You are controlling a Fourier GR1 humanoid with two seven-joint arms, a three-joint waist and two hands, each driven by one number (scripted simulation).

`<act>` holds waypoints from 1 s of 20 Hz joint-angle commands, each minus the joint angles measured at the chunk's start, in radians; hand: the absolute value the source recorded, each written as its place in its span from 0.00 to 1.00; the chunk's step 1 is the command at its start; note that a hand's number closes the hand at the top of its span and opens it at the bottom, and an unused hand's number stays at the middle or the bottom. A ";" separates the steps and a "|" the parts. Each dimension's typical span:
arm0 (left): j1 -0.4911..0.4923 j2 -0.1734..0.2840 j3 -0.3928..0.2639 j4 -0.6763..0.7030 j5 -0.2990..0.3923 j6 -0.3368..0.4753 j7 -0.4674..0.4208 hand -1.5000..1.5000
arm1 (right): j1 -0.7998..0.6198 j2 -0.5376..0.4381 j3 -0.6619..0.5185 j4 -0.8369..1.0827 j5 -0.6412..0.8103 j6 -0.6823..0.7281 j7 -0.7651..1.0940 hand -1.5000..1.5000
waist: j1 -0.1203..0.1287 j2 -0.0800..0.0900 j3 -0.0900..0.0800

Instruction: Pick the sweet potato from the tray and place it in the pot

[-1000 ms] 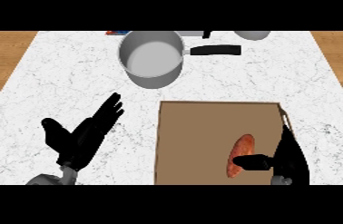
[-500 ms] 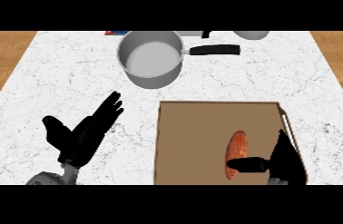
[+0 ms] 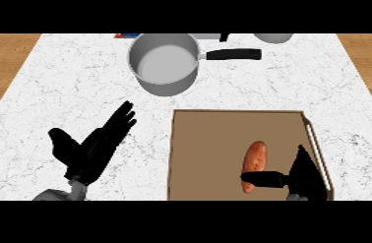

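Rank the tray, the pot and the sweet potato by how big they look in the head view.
1. Brown tray, largest.
2. Grey pot, with its black handle.
3. Sweet potato, smallest, lying on the tray by the right hand.

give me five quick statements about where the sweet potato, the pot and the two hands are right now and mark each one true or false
1. The sweet potato lies on the brown tray. True.
2. The pot already holds the sweet potato. False: the pot's inside shows nothing in it, and the sweet potato is on the tray.
3. The right hand is at the tray's near right corner, its thumb reaching to the sweet potato's near end. True.
4. The left hand is curled round the pot's handle. False: it rests open over the counter, left of the tray, fingers straight.
5. The pot's handle points toward the view's left. False: it points right.
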 commanded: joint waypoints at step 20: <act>-0.012 -0.057 0.065 0.022 -0.061 -0.045 0.034 0.50 | -0.144 -0.073 0.062 0.178 -0.085 0.062 -0.170 1.00 | -0.001 0.002 0.002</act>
